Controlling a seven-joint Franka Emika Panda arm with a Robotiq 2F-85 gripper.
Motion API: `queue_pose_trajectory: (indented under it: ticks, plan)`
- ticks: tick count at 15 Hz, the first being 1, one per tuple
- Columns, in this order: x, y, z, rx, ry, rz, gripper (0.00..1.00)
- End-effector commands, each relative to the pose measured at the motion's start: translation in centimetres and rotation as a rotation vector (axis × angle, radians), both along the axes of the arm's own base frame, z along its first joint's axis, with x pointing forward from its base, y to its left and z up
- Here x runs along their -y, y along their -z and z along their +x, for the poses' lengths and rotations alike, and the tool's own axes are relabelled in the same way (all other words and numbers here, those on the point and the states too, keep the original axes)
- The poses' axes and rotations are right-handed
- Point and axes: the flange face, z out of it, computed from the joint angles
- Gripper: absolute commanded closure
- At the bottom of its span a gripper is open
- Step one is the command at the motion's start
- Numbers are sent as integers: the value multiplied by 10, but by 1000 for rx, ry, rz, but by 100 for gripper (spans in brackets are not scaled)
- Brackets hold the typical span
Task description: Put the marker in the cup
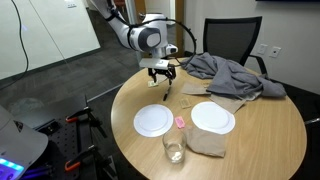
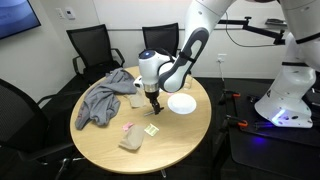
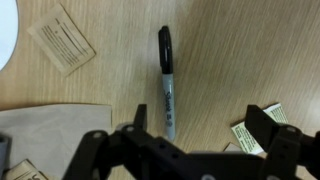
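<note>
Wood-grain worktop lies under the fingers, which hang apart and empty at 9 and 3 o'clock in the wrist view. The glass cup stands well off, at their 6 o'clock in an exterior view. Between the fingers lies the black marker, long axis 12-to-6.

Glossy black plastic marker, matt wood-grain table, clear glass cup, soft grey cloth, thin paper packet
</note>
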Motion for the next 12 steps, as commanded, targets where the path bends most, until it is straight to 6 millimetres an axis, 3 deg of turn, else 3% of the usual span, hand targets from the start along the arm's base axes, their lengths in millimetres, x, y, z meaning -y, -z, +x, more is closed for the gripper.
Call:
queue_pose_trajectory:
  ticks: [1, 9, 12]
  plan:
    - [-3, 8, 17, -1, 6, -2, 0]
    - [-2, 23, 38, -8, 11, -8, 0]
    - [1, 28, 41, -13, 16, -13, 11]
